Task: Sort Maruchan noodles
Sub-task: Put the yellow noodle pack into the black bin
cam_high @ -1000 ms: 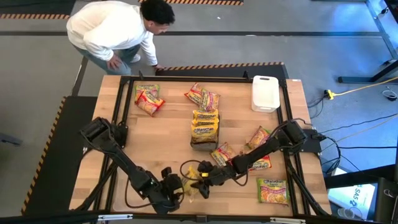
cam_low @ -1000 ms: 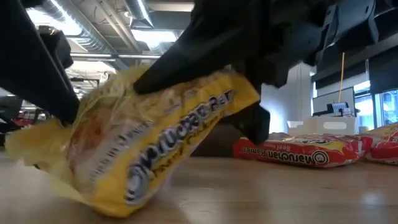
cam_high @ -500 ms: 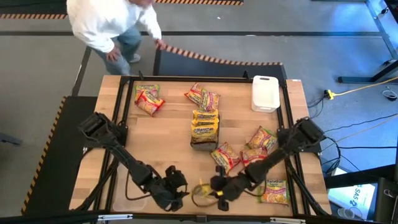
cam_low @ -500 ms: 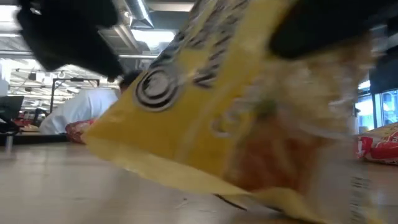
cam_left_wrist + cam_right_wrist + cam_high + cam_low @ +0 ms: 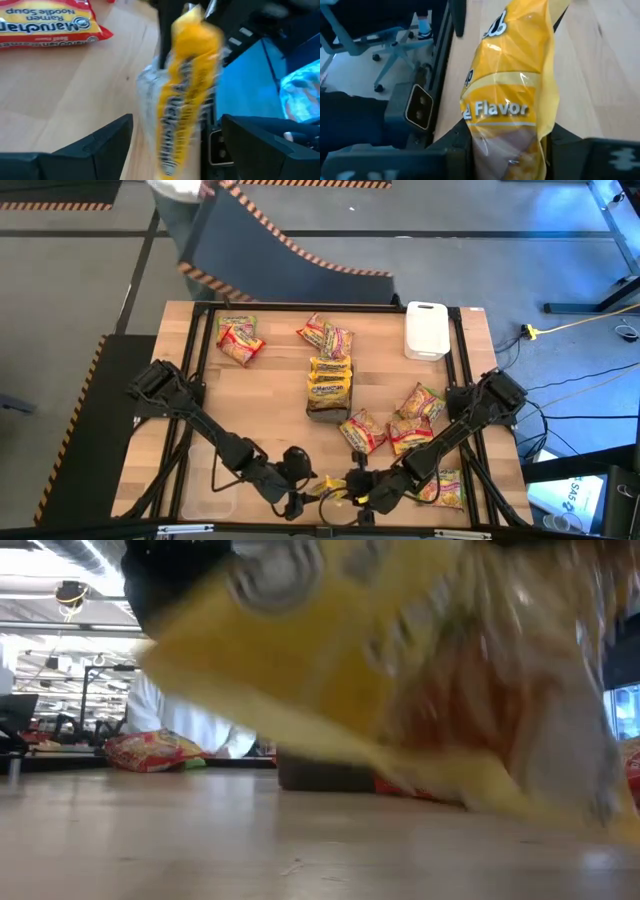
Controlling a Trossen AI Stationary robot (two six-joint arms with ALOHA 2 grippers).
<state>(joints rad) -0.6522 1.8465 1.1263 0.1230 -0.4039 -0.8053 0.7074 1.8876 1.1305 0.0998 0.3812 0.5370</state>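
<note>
Left pincer [image 5: 300,492] has spread, releasing the yellow packet [image 5: 512,100]; right pincer [image 5: 358,492] keeps pinching it.

Wooden table [image 5: 260,400] — noodle packets [image 5: 330,377], white tray [image 5: 426,330].

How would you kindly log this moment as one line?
left pincer: open, clear of packet | right pincer: shut on yellow packet, lifted at table's near edge

Glossy, crinkly yellow plastic noodle packet [image 5: 512,95]; smooth pale wooden table [image 5: 260,410] with a matt finish; white plastic tray [image 5: 426,329].
</note>
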